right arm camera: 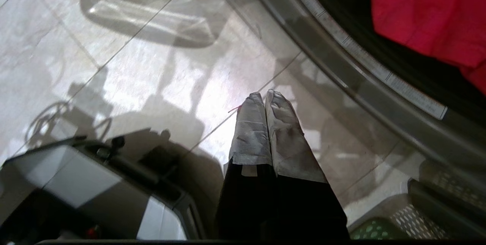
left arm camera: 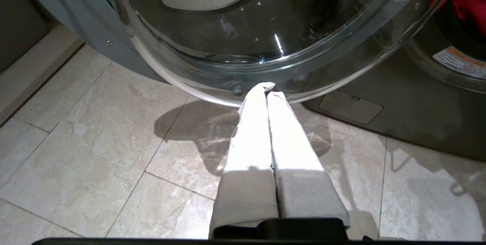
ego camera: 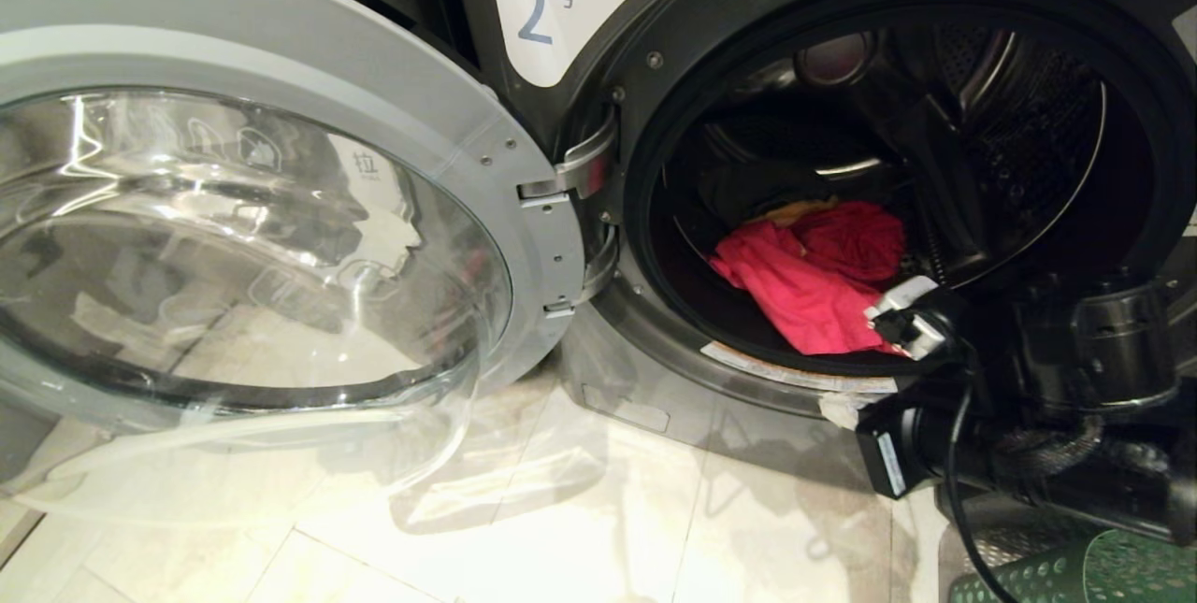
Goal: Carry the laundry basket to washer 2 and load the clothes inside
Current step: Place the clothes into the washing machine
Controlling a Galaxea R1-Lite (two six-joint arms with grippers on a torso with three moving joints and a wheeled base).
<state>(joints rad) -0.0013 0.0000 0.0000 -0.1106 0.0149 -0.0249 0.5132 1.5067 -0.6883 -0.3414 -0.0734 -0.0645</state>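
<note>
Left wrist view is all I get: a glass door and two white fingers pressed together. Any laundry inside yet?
Observer: Yes, a red garment lies in the drum of washer 2, yellow-orange cloth behind it.
Operator: Where's the basket?
Observer: A corner of the green laundry basket shows on the floor under the right arm.
Operator: And the other hand?
Observer: The right gripper hangs above the floor, fingers shut, empty.

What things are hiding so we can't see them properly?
- Laundry basket: head view, only a green corner shows; the picture's edge and the right arm cut it off, so its contents are hidden.
- Yellow-orange garment: head view, mostly buried behind the red garment in washer 2.
- Drum's back: too dark.
- Any denim piece: not made out.
</note>
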